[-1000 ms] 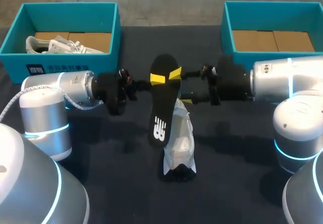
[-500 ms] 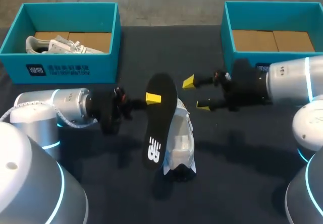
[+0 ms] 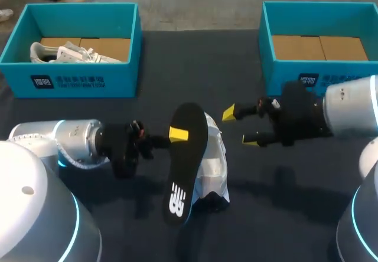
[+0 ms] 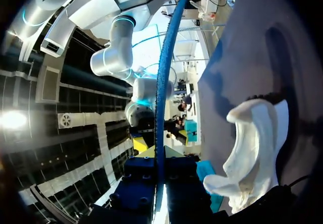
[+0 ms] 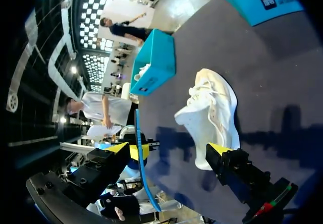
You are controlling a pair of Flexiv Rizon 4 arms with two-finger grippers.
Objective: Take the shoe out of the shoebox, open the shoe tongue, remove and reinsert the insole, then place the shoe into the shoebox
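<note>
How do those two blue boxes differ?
The left box holds a white shoe; the right box shows only its brown cardboard floor. The left box's front label is in full view; the right box's is partly hidden by the right arm. Both are teal and open-topped.

A shoe (image 3: 214, 163) lies on the middle of the desk (image 3: 177, 55). The insole (image 3: 184, 156) hangs over its left side, gripped by the left hand (image 3: 176, 136). The right hand (image 3: 240, 127) hovers right of the shoe, apart from it, its fingers spread. The left shoebox (image 3: 77, 80) stands at the rear left with a second shoe (image 3: 65, 52) in it, and the right shoebox (image 3: 319, 5) at the rear right.
</note>
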